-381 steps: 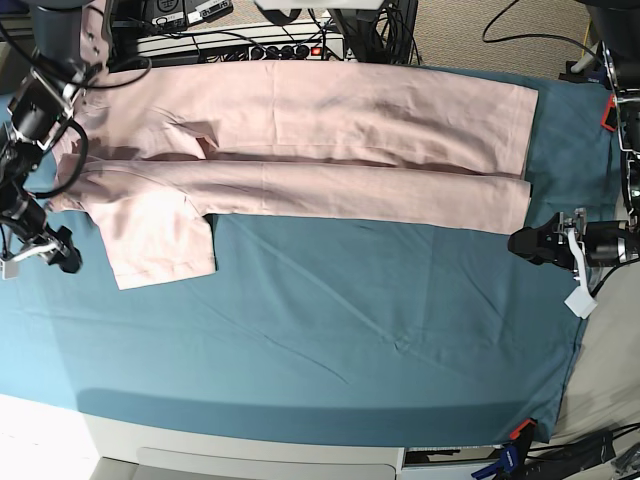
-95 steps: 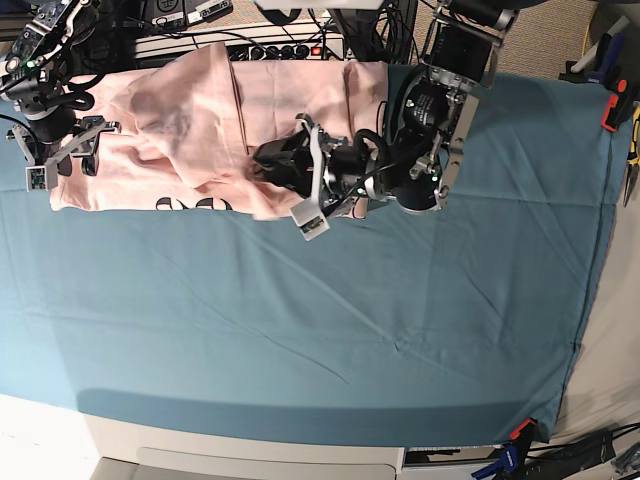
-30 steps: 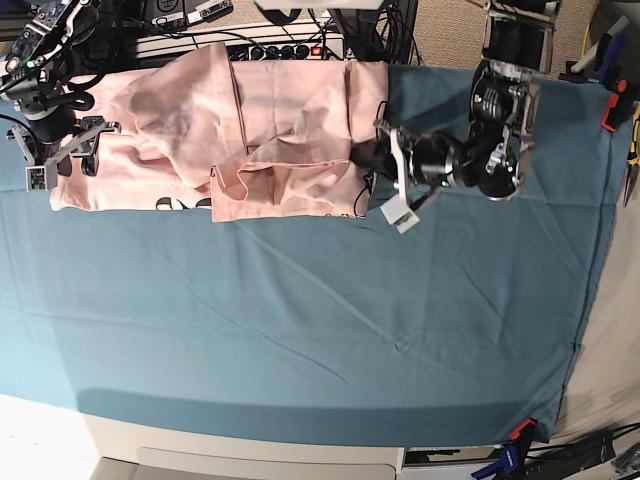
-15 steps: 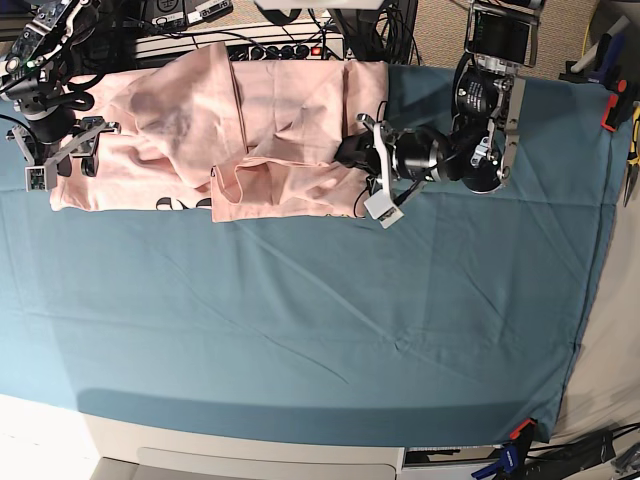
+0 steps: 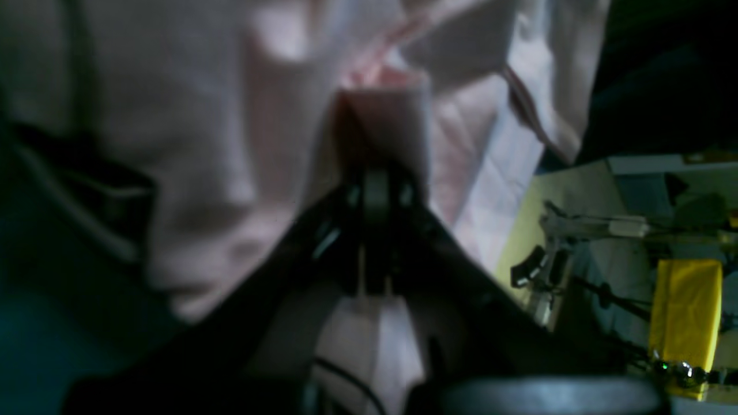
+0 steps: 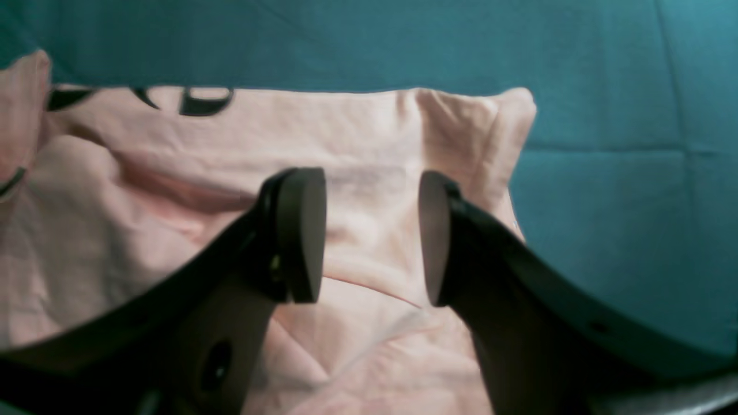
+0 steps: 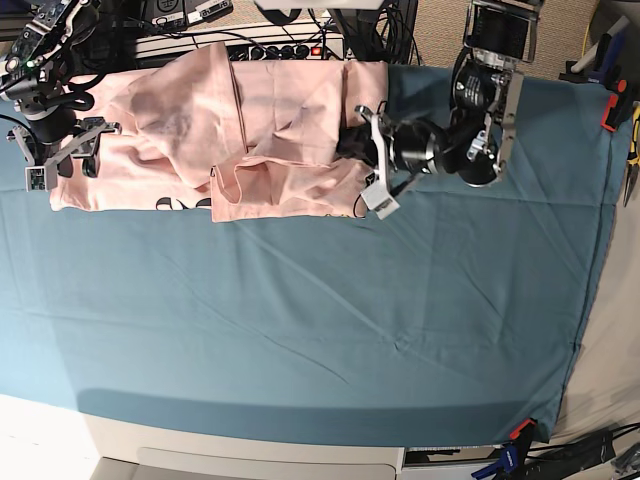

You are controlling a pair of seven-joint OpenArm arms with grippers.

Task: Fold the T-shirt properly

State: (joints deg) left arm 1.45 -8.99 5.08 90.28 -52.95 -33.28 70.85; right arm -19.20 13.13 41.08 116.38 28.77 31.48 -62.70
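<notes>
Judging from how the cloth lies, a crosswise fold is in hand: the T-shirt (image 7: 240, 135) is bunched along the far edge of the teal table cloth (image 7: 330, 330), and its rumpled right-hand edge is pinched by the clenched left gripper (image 7: 352, 150). The right gripper (image 6: 369, 236) is held released over the shirt's opposite end (nothing between its pads). Next, the pinched edge would need to be carried across and laid flat.

There was one pink T-shirt (image 7: 230, 130), lying crumpled on one teal cloth (image 7: 330, 320) that covered the table. Two robot arms were in view, each ending in one gripper: the left gripper (image 7: 352, 150) at about one o'clock and the right gripper (image 7: 62, 150) at about ten o'clock.
</notes>
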